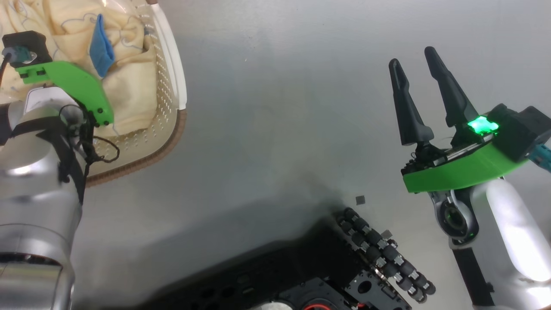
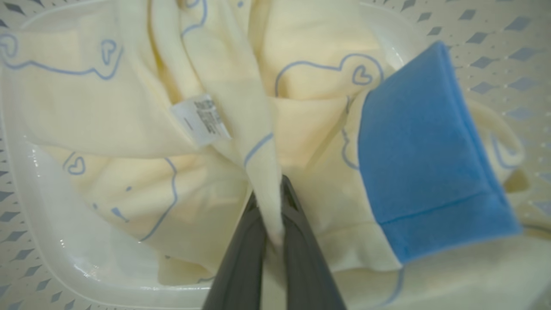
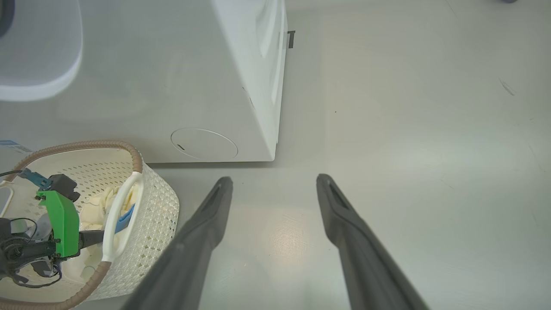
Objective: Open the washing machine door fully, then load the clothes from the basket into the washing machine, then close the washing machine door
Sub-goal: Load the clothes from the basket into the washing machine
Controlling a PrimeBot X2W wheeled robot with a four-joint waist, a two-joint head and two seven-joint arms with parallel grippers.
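Up close, fingers tight on clothes

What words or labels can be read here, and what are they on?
White tag on the clothes: dark print, too blurred to read.
Blue sticker low on the washing machine: too small to read.
Nothing else is legible.

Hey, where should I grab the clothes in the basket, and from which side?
Pinch a raised fold of the clothes from above: it stands up thin, and the basket walls block the sides. The left gripper is shut on one.
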